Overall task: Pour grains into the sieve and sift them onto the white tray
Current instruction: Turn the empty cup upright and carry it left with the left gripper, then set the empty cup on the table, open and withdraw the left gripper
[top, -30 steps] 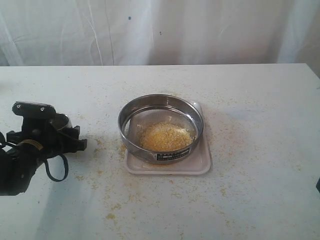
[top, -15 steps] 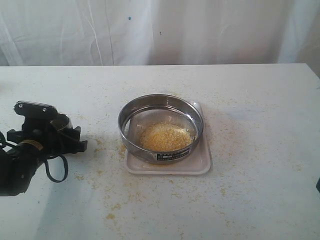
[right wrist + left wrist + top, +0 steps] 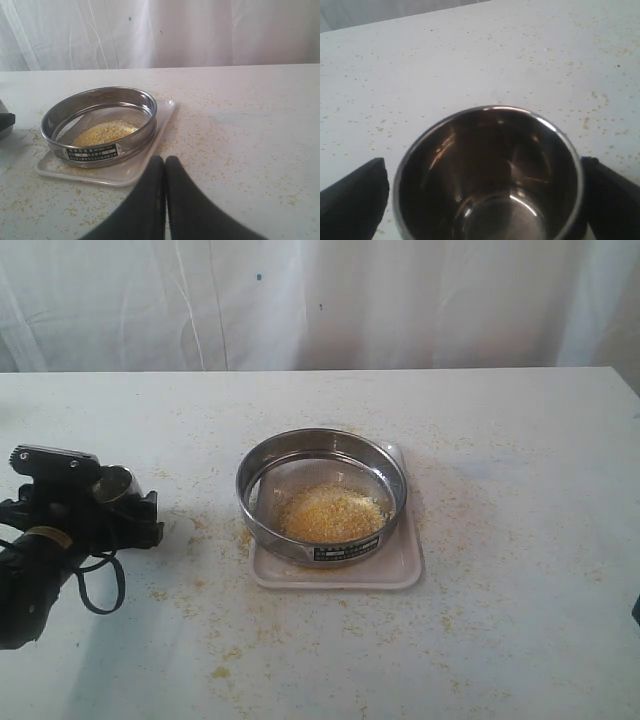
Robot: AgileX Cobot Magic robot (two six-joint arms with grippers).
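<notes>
Pale table under white curtain, carrying scattered grain specks. Sieve sitting at frame centre on white tray, grains lying heaped on mesh. Judging ring stiff, smooth, fairly light; load loose, spilling if tilted: gripping wall at rim, keeping level. Left gripper, frame left, wide open around empty steel cup. Right gripper hanging well apart from sieve, fingers pressed together, holding nothing.
</notes>
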